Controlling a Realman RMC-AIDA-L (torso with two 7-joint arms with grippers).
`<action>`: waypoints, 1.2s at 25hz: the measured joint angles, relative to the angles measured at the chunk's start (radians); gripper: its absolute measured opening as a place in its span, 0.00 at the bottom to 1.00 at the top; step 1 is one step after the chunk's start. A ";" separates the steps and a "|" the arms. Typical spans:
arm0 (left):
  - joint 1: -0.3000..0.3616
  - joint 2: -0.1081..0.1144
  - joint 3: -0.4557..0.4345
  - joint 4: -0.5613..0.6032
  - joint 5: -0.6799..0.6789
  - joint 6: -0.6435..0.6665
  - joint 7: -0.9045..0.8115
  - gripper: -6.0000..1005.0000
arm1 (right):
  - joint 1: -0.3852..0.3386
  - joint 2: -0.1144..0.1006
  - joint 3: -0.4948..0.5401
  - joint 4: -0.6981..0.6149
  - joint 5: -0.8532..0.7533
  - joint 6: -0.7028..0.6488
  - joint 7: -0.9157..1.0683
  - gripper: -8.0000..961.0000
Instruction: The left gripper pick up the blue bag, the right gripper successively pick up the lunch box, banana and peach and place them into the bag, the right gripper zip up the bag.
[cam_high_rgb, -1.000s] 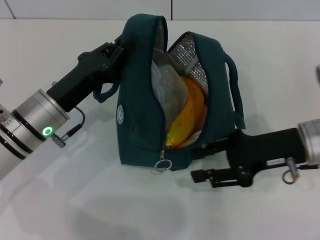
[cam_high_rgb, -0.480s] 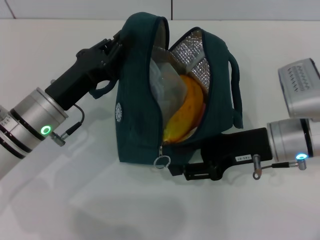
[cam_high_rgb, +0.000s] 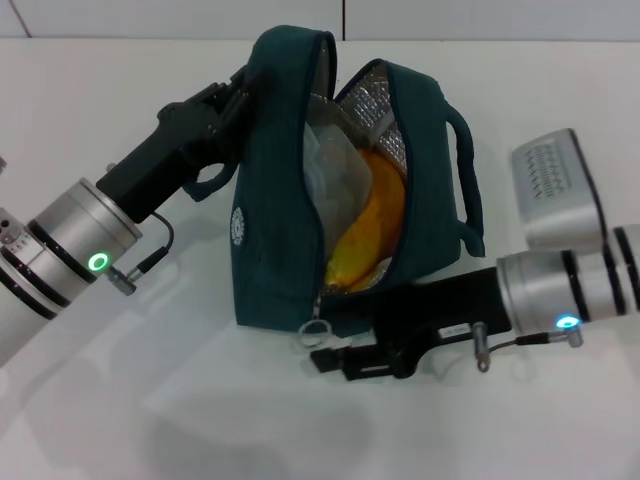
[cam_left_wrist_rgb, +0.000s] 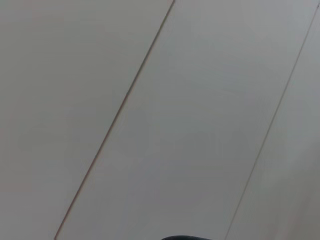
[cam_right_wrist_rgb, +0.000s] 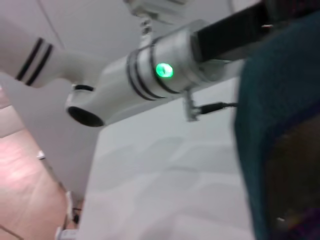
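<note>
The blue bag (cam_high_rgb: 275, 240) stands unzipped in the middle of the table, silver lining showing. Inside it, the yellow-orange banana (cam_high_rgb: 375, 225) lies against the translucent lunch box (cam_high_rgb: 335, 175). The peach is hidden. My left gripper (cam_high_rgb: 238, 105) is shut on the bag's upper left side beside a loop handle. The right gripper (cam_high_rgb: 330, 345) lies low at the bag's front foot and is open, its tips at the ring zip pull (cam_high_rgb: 314, 329). The right wrist view shows the bag's fabric (cam_right_wrist_rgb: 280, 125) and the left arm's silver cuff (cam_right_wrist_rgb: 165, 70).
The bag stands on a white table (cam_high_rgb: 150, 400). My right arm's grey link (cam_high_rgb: 555, 190) hangs to the right of the bag. A wall seam (cam_high_rgb: 343, 20) runs behind. The left wrist view shows only pale panels (cam_left_wrist_rgb: 150, 125).
My right gripper has slid left along the bag's foot, from beside its right corner to the zip pull. The ring has shifted slightly left. The left gripper has kept its hold.
</note>
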 joint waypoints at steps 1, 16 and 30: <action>0.000 0.000 0.000 -0.001 0.002 0.000 0.000 0.16 | 0.000 0.000 -0.029 -0.011 0.017 0.008 0.001 0.48; 0.003 0.000 0.001 -0.018 -0.001 0.000 0.016 0.16 | 0.000 0.000 -0.225 -0.110 0.101 0.140 0.022 0.46; -0.001 -0.002 0.001 -0.054 0.006 0.000 0.088 0.17 | -0.019 0.000 -0.220 -0.112 0.153 0.159 -0.032 0.12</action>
